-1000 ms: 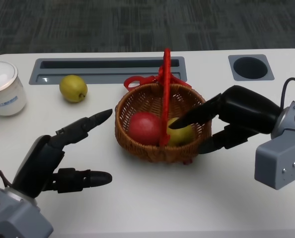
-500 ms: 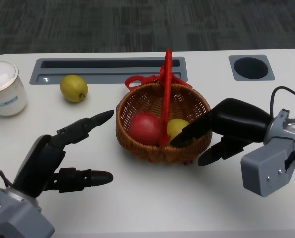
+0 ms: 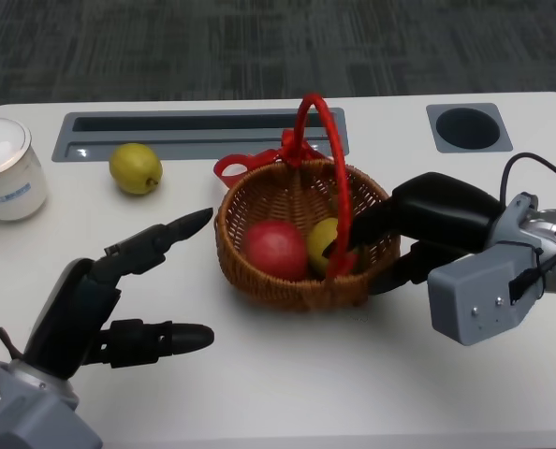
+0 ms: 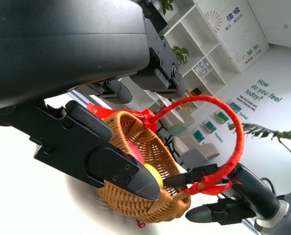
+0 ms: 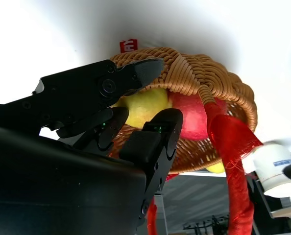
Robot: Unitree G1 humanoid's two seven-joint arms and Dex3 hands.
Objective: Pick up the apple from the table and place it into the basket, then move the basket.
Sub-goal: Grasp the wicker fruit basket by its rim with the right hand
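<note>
Starting at the far left of the white table (image 3: 287, 374) with a squat white lidded ceramic jar (image 3: 7, 176) near the edge. Moving right to the black left hand (image 3: 109, 304), fingers spread wide apart, pointing toward the middle of the table and holding nothing. Passing, farther back, a small yellow lemon (image 3: 135, 167) lying just in front of a long grey recessed slot (image 3: 203, 134). Reaching next, at the centre, the round brown wicker basket (image 3: 287, 285) with its arched red wrapped handle (image 3: 341, 187) and a red bow (image 3: 236, 168) at the far rim. Finding inside it the round red apple (image 3: 274, 250), resting low on the left side of the basket, just beside a yellow-green fruit (image 3: 321, 243). Meeting then the black right hand (image 3: 414, 224), straddling the basket's right wall near the handle's base, fingers over the rim on the inside and thumb against the outer weave. Ending at a dark round recess (image 3: 468, 127) in the table's far right corner.
</note>
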